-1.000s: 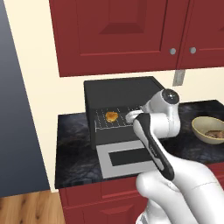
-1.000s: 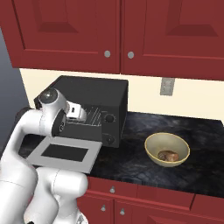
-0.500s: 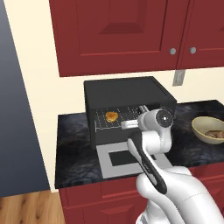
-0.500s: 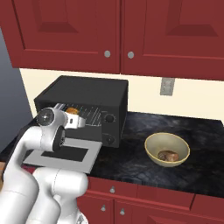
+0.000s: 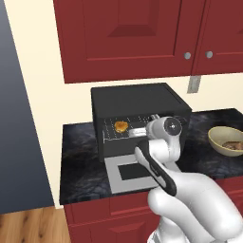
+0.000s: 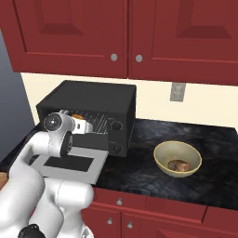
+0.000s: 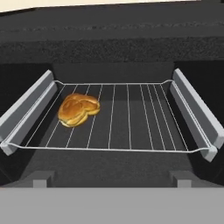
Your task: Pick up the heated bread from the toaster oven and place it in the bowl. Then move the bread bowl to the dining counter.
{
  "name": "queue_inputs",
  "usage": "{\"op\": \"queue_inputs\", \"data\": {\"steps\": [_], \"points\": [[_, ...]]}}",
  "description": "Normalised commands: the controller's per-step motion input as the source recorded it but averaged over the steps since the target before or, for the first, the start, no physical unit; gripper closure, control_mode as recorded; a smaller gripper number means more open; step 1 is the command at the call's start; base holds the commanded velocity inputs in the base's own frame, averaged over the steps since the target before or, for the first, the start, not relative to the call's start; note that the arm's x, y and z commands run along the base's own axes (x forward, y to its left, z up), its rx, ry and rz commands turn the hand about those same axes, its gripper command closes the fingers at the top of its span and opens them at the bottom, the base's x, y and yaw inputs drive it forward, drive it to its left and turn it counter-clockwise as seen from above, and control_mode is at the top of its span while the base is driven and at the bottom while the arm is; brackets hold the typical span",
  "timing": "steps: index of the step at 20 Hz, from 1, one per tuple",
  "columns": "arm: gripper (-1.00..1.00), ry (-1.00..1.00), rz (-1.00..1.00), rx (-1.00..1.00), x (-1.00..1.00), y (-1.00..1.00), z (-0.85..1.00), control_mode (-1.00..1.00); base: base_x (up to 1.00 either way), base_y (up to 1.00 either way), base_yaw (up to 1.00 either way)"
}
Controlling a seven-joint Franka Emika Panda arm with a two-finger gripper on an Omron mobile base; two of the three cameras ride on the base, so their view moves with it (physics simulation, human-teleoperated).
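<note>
The black toaster oven (image 5: 137, 102) stands with its grey door (image 5: 129, 173) dropped flat. On the left part of its wire rack (image 7: 131, 118) lies the heated bread (image 7: 78, 109), a small golden-orange bun, also seen as the bread (image 5: 121, 126) from the left base. My gripper (image 7: 111, 181) is level with the oven mouth, just outside it, open with nothing between its fingers; the bread lies ahead and to the left of it. From the left base view the gripper (image 5: 134, 132) sits right of the bread. The tan bowl (image 6: 177, 158) rests on the counter right of the oven.
A brownish flat piece (image 6: 179, 165) lies in the bowl. Red wall cabinets (image 6: 125, 37) hang above the oven. Grey rails (image 7: 194, 109) line both sides of the oven cavity. The dark marbled counter (image 5: 78, 156) ends at a wall on the left.
The wrist has dropped and swung left toward the oven mouth over the last second, bringing the hand level with the rack. The bread and bowl have stayed put.
</note>
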Motion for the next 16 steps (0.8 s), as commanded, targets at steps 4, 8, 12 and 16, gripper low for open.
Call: {"op": "queue_inputs", "data": {"steps": [4, 8, 12, 16], "points": [[-1.00, 0.00, 0.00, 0.00, 0.22, 0.00, -0.23, -1.00, 0.00, 0.00, 0.00], [-1.00, 0.00, 0.00, 0.00, 0.16, 0.00, -0.15, -1.00, 0.00, 0.00, 0.00], [-1.00, 0.00, 0.00, 0.00, 0.22, 0.00, -0.21, -1.00, 0.00, 0.00, 0.00], [-1.00, 0.00, 0.00, 0.00, 0.21, 0.00, -0.19, -1.00, 0.00, 0.00, 0.00]]}}
